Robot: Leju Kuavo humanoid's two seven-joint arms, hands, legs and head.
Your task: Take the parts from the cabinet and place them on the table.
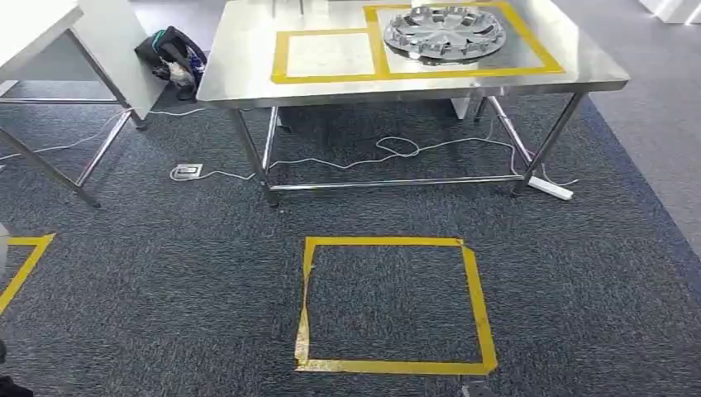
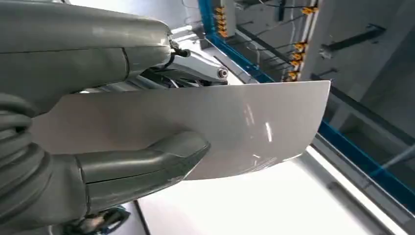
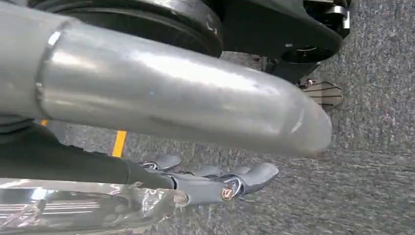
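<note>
Head view looks down on grey carpet with a steel table [image 1: 248, 74] ahead, well apart from the robot. On the tabletop lie two yellow tape outlines: the larger one holds a round ribbed metal disc [image 1: 444, 33], and the smaller tape box [image 1: 326, 55] beside it stands bare. Nearer, a yellow tape square [image 1: 393, 302] marks the floor, and a white cable [image 1: 388, 153] trails under the table.

Judging by this, the carrying step is in hand: a part is held and the table not yet reached. The next move likely calls for walking up to the floor square, then setting the part into the bare tape box.

Left wrist view shows the left hand [image 2: 93, 127] gripping a pale curved metal panel [image 2: 235, 127], thumb pressed on one face and fingers behind the other. Right wrist view shows the right hand [image 3: 215, 183] over the carpet, fingers extended along a shiny part [image 3: 73, 208]; whether it truly grips it I cannot tell.
</note>
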